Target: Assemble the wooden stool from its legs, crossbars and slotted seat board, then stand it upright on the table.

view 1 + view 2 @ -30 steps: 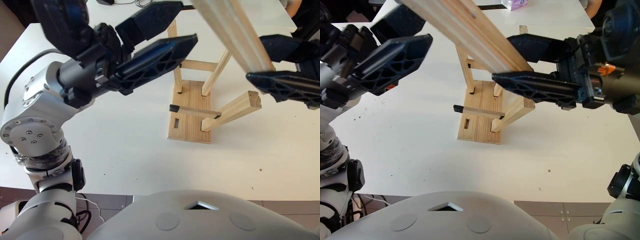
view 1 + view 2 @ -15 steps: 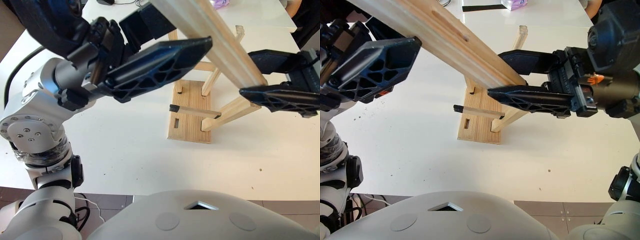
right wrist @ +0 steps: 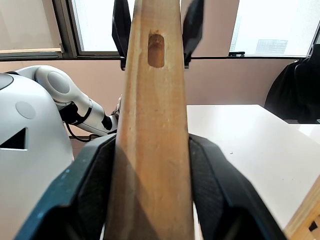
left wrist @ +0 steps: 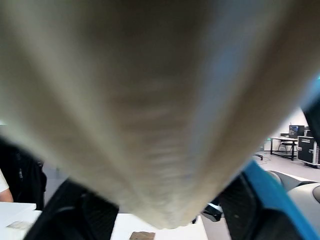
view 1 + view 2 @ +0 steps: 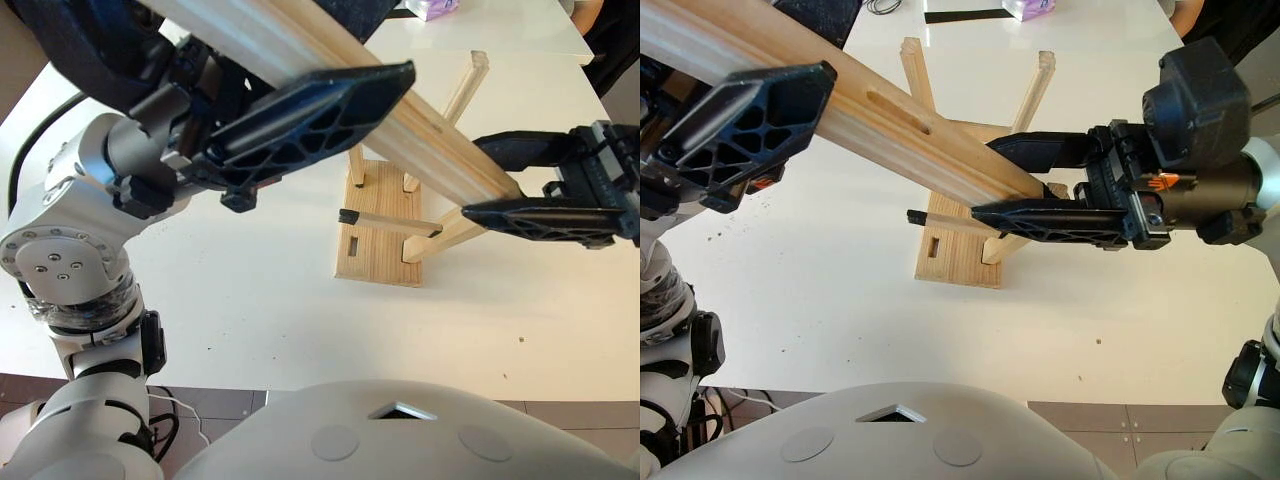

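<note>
Our left gripper [image 5: 375, 70] is clamped on the higher part of a long wooden leg [image 5: 430, 135]. Our right gripper [image 5: 478, 180] grips its lower end between two black fingers. The leg is pale and square-edged, and it slants through the air from one gripper down to the other. Below and just past the right gripper, the part-built stool [image 5: 400, 200] sits on the white counter [image 5: 250, 290]. Its seat board [image 5: 372, 262] lies flat, and a crossbar [image 5: 385, 221] with a dark tip points toward the left gripper's side.

From the right eye we see an oval slot [image 5: 898, 108] in the leg's face, between the two grippers. Two thin stool legs [image 5: 912, 62] stand up behind the held leg, which crosses in front of them.

In the left wrist view the wood is a pale blur right at the lens, with dark fingers [image 4: 75, 212] beside it.

In the right wrist view the leg runs away from the right gripper's fingers [image 3: 87, 195], which press on both its sides. At the far end the left gripper's fingers flank the slot.
</note>
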### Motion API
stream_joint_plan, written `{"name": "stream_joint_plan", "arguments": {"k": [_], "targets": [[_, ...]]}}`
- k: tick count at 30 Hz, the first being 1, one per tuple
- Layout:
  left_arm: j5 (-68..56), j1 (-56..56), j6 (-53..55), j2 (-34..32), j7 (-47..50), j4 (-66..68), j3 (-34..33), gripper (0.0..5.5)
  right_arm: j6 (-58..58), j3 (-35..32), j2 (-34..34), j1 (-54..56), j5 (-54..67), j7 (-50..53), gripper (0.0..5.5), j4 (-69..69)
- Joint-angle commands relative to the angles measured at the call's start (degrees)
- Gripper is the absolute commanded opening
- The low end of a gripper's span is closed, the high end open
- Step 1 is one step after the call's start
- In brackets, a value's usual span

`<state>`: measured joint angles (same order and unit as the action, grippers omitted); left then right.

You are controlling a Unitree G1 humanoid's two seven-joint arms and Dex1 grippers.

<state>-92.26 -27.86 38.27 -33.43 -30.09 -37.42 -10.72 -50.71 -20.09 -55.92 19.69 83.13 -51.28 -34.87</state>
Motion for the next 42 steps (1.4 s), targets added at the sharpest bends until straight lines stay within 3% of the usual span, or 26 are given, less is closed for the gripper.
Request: {"name": "stream_joint_plan", "arguments": {"k": [1,12,13,19,28,37,42], "targets": [[0.2,0.8,0.4,-1.0,-1.5,-1.1,0.6,2.08,0.9,0.4,-0.1,0.0,-0.8,-0.1,2.11,-0.4],[1.5,2.1,0.0,-1.6,-3.8,0.5,0.3,2.08,1.7,1.1,0.1,0.7,-2.2,1.2,2.11,-0.6],[1.4,1.9,-0.1,-1.6,-3.9,0.7,0.3,2.08,1.9,1.1,0.2,0.4,-3.0,1.3,2.47,-0.6],[0.5,1.2,0.0,-2.8,-4.7,1.7,-1.2,2.07,2.7,0.2,-0.5,-1.7,-5.0,-0.2,3.05,0.0],[0.2,-4.6,1.2,-12.6,-8.5,11.2,-10.4,2.07,4.1,-4.3,0.7,2.8,-4.3,5.4,3.05,11.3],[21.6,-0.5,1.5,-25.8,-26.9,20.6,-11.5,2.07,7.1,-7.9,1.2,-4.9,-16.1,3.2,3.05,19.9],[38.4,10.3,-7.6,-25.9,-34.2,19.8,-8.9,2.07,7.9,-10.0,2.0,-10.6,-19.5,1.7,3.05,17.7]]}}
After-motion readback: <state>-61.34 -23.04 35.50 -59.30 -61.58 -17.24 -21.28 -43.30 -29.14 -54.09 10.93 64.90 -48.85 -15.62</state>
